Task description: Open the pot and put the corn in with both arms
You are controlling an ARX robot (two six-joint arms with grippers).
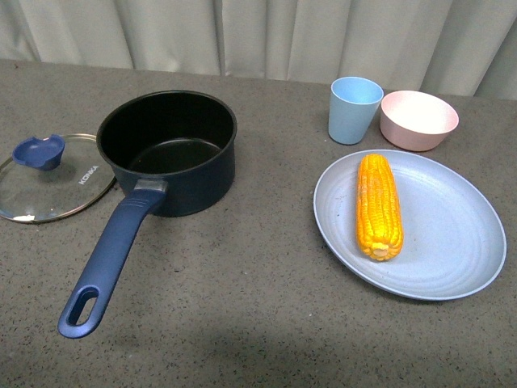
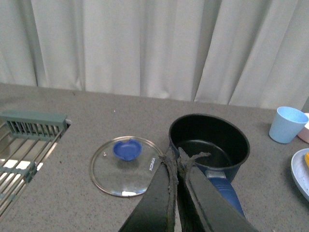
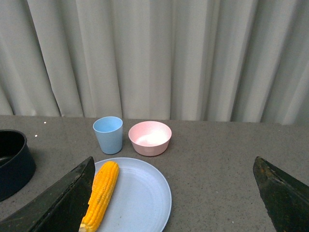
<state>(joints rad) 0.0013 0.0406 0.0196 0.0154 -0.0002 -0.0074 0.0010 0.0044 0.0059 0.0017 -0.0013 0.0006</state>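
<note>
step: pot [image 1: 167, 153] open, lid [image 1: 52, 178] beside it | corn [image 1: 380, 206] on plate [image 1: 452, 267] | left pincer [image 2: 177, 159] closed, empty | right pincer [image 3: 173, 166] wide | next: grasp corn

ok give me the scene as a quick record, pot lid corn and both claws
pot: open, empty, handle toward the near side
lid: off, flat on the table left of the pot
corn: lying on the plate, right of the pot
left claw: shut, holding nothing
right claw: open, holding nothing
others: blue cup and pink bowl behind the plate
</note>
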